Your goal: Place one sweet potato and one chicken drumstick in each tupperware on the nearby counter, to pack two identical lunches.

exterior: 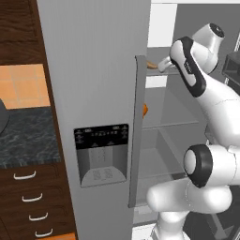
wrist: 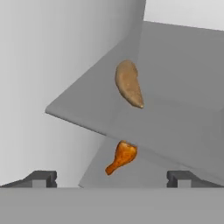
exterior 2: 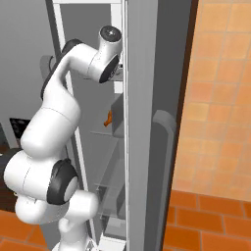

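Grey fridge shelves (wrist: 175, 118) slope across the hand view, and on the upper one lies a sweet potato (wrist: 127, 83), a dull tan tuber with tapered ends, resting alone on the bare shelf. Below the shelf's front edge, on a lower level, sits a chicken drumstick (wrist: 121, 156), glossy orange-brown, its thin bone end pointing down and to the left in that view. The gripper (wrist: 111, 178) hangs short of both, its two dark fingertips (wrist: 41, 178) spread wide apart and gripping nothing. From the left base view, the white arm (exterior: 206, 98) reaches up into the open fridge past the grey door (exterior: 93, 93) with its dispenser panel (exterior: 101, 154); a sliver of orange shows at the door's edge, partly hidden. Left of the fridge, the dark marbled counter (exterior: 28, 138) tops wood drawers (exterior: 33, 201) with curved silver handles. From the right base view, orange tiles (exterior 2: 215, 98) cover the wall beside the fridge.
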Available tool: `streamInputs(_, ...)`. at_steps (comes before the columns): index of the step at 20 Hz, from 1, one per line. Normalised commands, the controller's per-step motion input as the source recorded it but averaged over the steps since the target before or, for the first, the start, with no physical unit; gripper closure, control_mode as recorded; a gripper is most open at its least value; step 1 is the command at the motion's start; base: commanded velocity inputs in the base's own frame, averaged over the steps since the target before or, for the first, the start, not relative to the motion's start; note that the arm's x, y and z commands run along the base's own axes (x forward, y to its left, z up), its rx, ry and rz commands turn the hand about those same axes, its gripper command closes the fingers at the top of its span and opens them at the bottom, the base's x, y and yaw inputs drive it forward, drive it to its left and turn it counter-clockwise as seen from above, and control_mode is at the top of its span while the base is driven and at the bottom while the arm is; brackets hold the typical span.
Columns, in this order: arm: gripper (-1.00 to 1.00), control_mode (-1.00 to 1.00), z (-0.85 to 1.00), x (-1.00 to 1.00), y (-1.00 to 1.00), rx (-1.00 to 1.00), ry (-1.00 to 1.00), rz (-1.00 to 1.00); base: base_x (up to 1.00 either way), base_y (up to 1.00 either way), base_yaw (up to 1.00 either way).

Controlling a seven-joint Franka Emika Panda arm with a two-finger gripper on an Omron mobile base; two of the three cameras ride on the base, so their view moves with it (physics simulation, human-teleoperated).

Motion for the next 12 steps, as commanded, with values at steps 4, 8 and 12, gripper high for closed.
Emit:
streamInputs(4, -1.00, -1.00, -0.15, 0.47, 0.00, 0.02, -0.04, 0.02, 0.00, 0.00, 0.00)
streamInputs(8, -1.00, -1.00, -0.17, 0.37, 0.00, 0.00, -0.21, 0.02, 0.00, 0.00, 0.00)
streamInputs(12, -1.00, -1.00, -0.11, 0.36, 0.04, 0.00, -0.11, 0.02, 0.00, 0.00, 0.00)
